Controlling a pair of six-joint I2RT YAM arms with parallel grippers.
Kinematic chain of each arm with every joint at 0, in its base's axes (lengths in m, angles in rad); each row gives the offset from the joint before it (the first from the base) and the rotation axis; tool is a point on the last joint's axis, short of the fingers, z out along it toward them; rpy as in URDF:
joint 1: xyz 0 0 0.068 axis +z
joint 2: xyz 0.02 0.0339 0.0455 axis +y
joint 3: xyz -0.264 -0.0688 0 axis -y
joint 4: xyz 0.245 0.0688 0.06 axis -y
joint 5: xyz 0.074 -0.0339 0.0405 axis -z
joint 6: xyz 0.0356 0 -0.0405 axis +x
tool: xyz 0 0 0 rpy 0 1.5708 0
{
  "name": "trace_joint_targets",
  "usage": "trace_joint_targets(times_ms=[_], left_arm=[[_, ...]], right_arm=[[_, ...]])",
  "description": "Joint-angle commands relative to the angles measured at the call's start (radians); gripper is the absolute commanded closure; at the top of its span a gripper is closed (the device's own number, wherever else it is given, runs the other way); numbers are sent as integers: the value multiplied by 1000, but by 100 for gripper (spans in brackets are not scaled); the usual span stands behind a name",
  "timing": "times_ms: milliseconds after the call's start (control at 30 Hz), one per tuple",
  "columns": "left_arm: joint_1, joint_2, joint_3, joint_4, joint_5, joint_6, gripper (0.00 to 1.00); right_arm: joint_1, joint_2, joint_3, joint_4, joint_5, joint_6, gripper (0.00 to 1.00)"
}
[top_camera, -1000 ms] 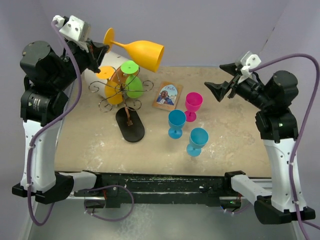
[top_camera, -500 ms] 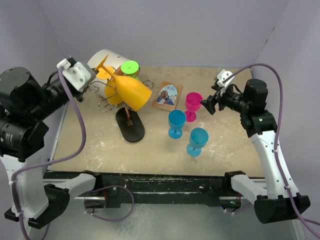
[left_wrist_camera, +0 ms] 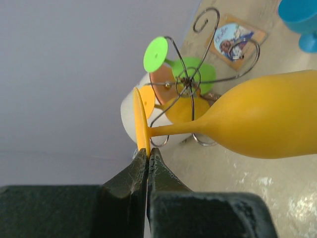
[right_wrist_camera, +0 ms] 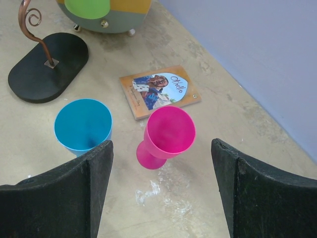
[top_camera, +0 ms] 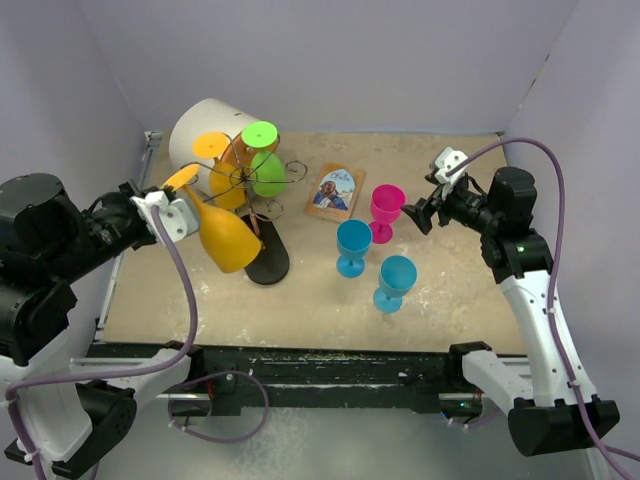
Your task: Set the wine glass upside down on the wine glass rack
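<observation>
Left end effector (left_wrist_camera: 148,157) pinched shut on the foot rim of the orange wine glass (left_wrist_camera: 270,123). The glass hangs tilted, bowl lower than foot, just in front of the wine glass rack (top_camera: 262,182) and over the edge of its black base (top_camera: 268,262). Right end effector (top_camera: 420,213) spread wide, holding nothing, hovering by the pink glass (top_camera: 386,207) on the counter (top_camera: 460,290).

Our left arm (top_camera: 60,245) reaches in from the left side, the left gripper (top_camera: 178,200) pinched fully closed. Our right arm (top_camera: 515,250) stretches inward, the right gripper (top_camera: 415,214) tilted downward with its jaws spread wide apart.
</observation>
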Motion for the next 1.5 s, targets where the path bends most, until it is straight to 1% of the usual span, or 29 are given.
trace_joint_targets(times_ms=[0,100,333,500,600,767,933,1033,1233,1467], left_arm=[[8,-12,-39,-87,-133,178,100],[9,-20,-71,-120,-202,240,100],[9,-27,-124,-134,-295,267,100],[8,-14,-203,-74,-411,286,100],[8,-7,-250,-21,-444,302,100],[8,-1,-291,62,-413,315,100],[8,8,-313,119,-296,337,100],[8,21,-324,150,-254,354,100],[6,48,-346,223,-245,387,100],[-1,68,-382,259,-248,455,100]], right_arm=[[-10,-15,-9,49,9,-11,17],[-12,-15,-14,54,9,-14,17],[-13,-12,-20,58,16,-17,17],[-14,-15,-25,56,24,-24,17],[-15,-12,-27,53,41,-33,16],[-15,-13,-28,60,51,-37,16],[-15,-9,-30,76,64,-42,16],[-15,-10,-31,76,64,-41,16],[-15,-12,-34,78,64,-45,16],[-15,-12,-39,81,60,-45,16]])
